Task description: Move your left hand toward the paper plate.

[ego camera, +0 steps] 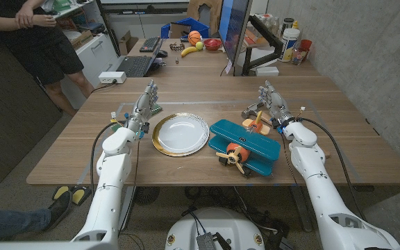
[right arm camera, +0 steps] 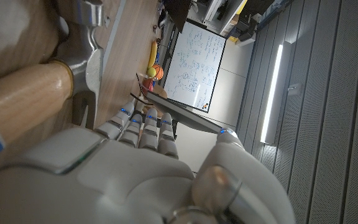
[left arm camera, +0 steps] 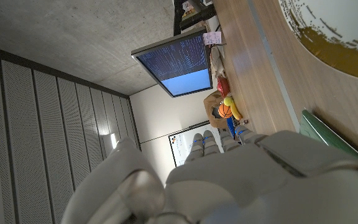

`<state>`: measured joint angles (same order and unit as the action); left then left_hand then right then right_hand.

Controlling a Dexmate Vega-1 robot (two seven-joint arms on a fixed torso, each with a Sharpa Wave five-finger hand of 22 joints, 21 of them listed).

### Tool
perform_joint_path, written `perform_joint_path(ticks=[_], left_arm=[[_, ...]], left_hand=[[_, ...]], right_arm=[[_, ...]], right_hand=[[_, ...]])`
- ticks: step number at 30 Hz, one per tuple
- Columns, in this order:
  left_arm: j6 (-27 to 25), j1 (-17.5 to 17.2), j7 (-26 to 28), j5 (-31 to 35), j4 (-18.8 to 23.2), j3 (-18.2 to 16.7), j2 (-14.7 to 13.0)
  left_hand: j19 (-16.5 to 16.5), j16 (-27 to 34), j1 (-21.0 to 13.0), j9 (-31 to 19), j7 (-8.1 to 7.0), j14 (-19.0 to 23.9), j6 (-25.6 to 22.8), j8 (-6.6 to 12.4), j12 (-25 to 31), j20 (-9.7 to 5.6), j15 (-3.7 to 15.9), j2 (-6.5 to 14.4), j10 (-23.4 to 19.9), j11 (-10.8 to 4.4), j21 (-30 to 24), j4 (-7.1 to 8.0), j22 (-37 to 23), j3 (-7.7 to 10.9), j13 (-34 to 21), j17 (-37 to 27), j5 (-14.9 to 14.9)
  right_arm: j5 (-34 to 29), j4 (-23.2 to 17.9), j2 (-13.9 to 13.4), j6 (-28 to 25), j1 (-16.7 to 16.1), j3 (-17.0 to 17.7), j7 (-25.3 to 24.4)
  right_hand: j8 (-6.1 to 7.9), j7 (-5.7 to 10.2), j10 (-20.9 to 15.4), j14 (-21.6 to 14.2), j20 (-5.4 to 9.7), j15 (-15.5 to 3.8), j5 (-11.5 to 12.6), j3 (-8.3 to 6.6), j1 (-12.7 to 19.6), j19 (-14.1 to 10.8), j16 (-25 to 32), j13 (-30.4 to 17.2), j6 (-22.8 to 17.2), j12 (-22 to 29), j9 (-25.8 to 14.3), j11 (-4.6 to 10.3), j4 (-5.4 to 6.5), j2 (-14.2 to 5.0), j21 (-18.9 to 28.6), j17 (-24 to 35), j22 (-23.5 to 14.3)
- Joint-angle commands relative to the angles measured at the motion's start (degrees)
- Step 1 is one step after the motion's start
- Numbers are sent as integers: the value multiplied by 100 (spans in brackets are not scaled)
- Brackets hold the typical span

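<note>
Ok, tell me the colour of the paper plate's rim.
Gold, around a white centre; the paper plate shows best in the head view.

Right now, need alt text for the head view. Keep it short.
A paper plate with a gold rim lies mid-table, the left hand open just beside it. A teal toy plane sits between the plate and the open right hand.

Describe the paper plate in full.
The paper plate is round, white in the middle with a gold-brown patterned rim. It lies flat and empty on the wooden table, between the left hand and the teal toy airplane. Neither hand touches it; the left wrist view shows its rim.
</note>
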<state>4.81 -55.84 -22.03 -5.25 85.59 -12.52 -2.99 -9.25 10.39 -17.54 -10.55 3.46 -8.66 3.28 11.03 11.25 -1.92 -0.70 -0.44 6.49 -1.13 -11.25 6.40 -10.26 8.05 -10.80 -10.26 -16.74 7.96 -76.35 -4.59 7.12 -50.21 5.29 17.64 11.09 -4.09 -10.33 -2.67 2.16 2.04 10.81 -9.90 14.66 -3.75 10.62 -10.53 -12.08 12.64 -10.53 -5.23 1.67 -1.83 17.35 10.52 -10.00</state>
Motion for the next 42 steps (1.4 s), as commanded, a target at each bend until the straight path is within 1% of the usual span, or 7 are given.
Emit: perform_joint_path(ticks=[1,8,22,32,42], left_arm=[[-51,-76,42,75,205,68,-83],[-83,-86,-17,30,218,90,-93],[-88,-171,-5,138,424,200,-183],[-248,-232,16,282,610,292,-301],[-350,-294,70,445,774,385,-406]], left_hand=[[-234,15,-49,-6,-6,-54,60,9,-1,-233,14,19,63,-3,-3,-16,-30,1,-9,-29,-10],[-236,16,-68,-6,-7,-59,68,8,5,-229,18,27,57,-11,-7,-26,-30,1,-9,-28,-8],[-244,19,-106,-6,-15,-61,78,8,8,-219,29,42,61,-9,-11,-47,-29,2,-8,-27,-5],[-258,18,-163,-6,-13,-68,88,8,10,-216,18,70,68,-5,-11,-75,-28,19,-8,-24,-4],[-300,14,-246,-6,-12,-86,94,12,3,-219,5,116,98,-8,-1,-116,-26,50,-8,-21,2]], right_arm=[[-15,58,45,69,15,37,23],[-36,77,59,98,9,47,0],[-34,95,69,141,20,80,-9],[-39,119,73,140,42,76,-3],[-36,176,51,154,82,86,24]], right_hand=[[19,3,-52,-55,0,19,40,-1,29,-40,30,-15,-32,12,-26,-22,-29,-49,-28,16,-25],[18,4,-60,-62,-1,14,39,3,27,-44,33,-15,-31,13,-26,-18,-30,-50,-39,16,-26],[19,21,-83,-78,-5,13,39,12,18,-56,36,-15,-37,17,-26,-11,-32,-51,-63,16,-27],[16,21,-87,-88,-3,8,39,17,16,-62,37,-15,-34,14,-26,-12,-37,-55,-84,15,-28],[19,32,-100,-107,-2,-28,39,22,14,-67,40,-15,-45,15,-26,17,-41,-57,-105,13,-29]])
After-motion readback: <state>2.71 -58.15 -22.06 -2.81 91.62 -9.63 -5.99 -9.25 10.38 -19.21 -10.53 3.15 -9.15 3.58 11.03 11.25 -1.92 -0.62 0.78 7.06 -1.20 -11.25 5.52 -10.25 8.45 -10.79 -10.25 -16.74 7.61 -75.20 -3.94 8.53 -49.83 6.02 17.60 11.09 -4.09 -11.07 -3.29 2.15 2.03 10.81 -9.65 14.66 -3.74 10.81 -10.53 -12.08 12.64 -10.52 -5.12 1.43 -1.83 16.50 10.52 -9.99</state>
